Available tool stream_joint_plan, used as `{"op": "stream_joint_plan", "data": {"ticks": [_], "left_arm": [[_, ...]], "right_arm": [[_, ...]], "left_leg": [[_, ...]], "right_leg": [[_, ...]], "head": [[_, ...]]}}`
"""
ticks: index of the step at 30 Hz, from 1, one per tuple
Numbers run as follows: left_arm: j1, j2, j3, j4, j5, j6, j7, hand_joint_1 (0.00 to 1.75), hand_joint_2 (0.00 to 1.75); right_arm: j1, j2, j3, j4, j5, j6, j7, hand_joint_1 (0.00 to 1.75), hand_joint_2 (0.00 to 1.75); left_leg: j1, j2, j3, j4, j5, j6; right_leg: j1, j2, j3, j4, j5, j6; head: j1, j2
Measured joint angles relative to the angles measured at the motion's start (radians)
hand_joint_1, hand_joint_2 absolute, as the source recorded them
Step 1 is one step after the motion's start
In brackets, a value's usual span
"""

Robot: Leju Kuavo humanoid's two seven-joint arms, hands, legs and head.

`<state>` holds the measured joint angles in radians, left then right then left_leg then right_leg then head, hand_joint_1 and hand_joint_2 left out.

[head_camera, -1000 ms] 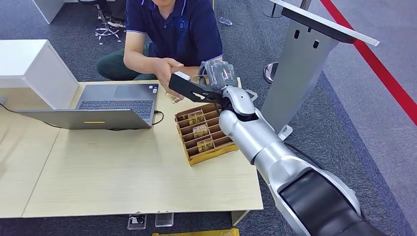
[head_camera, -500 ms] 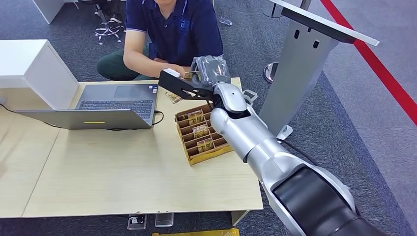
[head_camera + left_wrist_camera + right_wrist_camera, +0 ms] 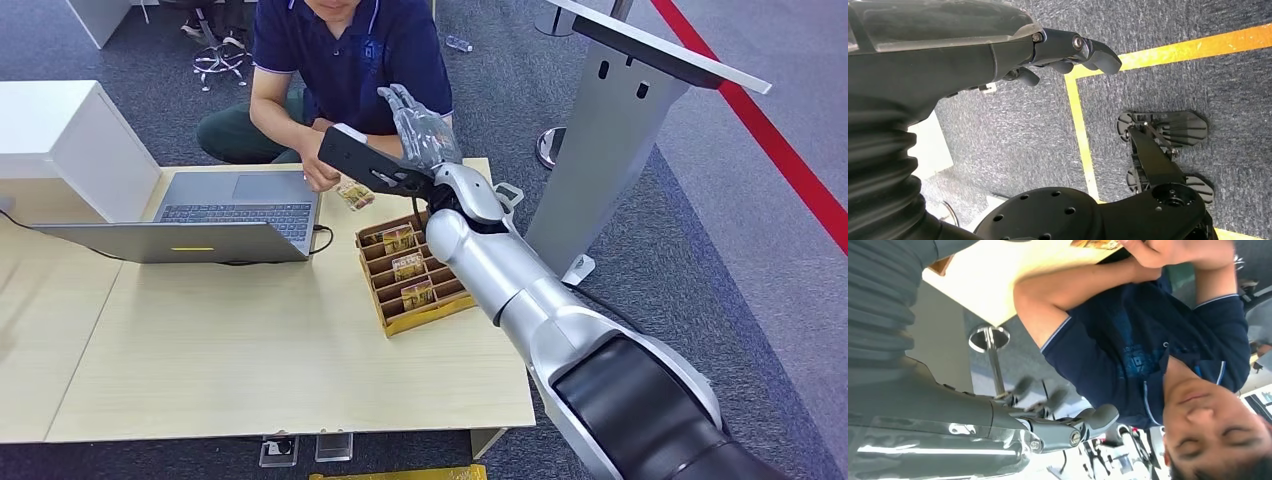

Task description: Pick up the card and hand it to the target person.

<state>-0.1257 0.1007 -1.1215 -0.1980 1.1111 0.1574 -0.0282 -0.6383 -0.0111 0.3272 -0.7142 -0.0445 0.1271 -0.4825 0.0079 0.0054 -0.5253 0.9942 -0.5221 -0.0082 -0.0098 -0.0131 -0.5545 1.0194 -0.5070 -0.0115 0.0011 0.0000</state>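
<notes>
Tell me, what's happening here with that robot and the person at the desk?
The robot is handing a card over to the person seated behind the table. Its right hand is raised with fingers spread and holds nothing, while the person's hand holds the card just above the table, next to the laptop. More cards stand in the slotted cardboard box. The left hand hangs beside the robot's body above the floor.
</notes>
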Motion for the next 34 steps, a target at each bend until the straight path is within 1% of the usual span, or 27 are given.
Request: {"op": "stream_joint_plan", "data": {"ticks": [20, 23, 27, 33, 34], "left_arm": [[0.001, 0.001, 0.001, 0.0, 0.004, 0.002, 0.0, 0.0, 1.75], [0.003, 0.003, 0.005, 0.0, 0.014, 0.007, 0.0, 0.0, 1.75], [0.005, 0.004, 0.016, 0.0, 0.033, 0.017, 0.004, 0.0, 1.75], [0.007, 0.004, 0.033, 0.0, 0.045, 0.03, 0.016, 0.0, 1.75], [0.007, 0.004, 0.034, 0.0, 0.045, 0.03, 0.018, 0.0, 1.75]], "right_arm": [[0.032, -0.013, -0.003, -0.03, -0.024, 0.017, -0.002, 0.0, 1.75], [0.09, -0.034, -0.01, -0.082, -0.053, 0.037, -0.006, 0.0, 1.75], [0.209, -0.06, -0.022, -0.176, -0.06, 0.041, -0.018, 0.0, 1.75], [0.372, -0.073, -0.027, -0.302, -0.037, 0.02, -0.004, 0.0, 1.75], [0.385, -0.073, -0.026, -0.309, -0.036, 0.019, -0.002, 0.0, 1.75]], "left_leg": [[0.0, 0.0, 0.0, 0.0, 0.0, 0.0], [0.0, 0.0, 0.0, 0.0, 0.0, 0.0], [0.0, 0.0, 0.0, 0.0, 0.0, 0.0], [0.0, -0.001, -0.001, 0.0, 0.0, 0.0], [0.0, -0.001, -0.001, 0.0, 0.0, 0.0]], "right_leg": [[0.0, 0.0, 0.0, 0.0, 0.0, 0.0], [0.0, 0.0, 0.0, 0.0, 0.0, 0.0], [0.0, 0.0, 0.0, 0.0, 0.0, 0.0], [0.0, -0.001, 0.0, 0.0, -0.001, 0.001], [0.0, -0.001, 0.0, 0.0, -0.001, 0.001]], "head": [[0.0, 0.0], [0.0, 0.0], [0.001, 0.0], [0.001, 0.0], [0.001, 0.0]]}}
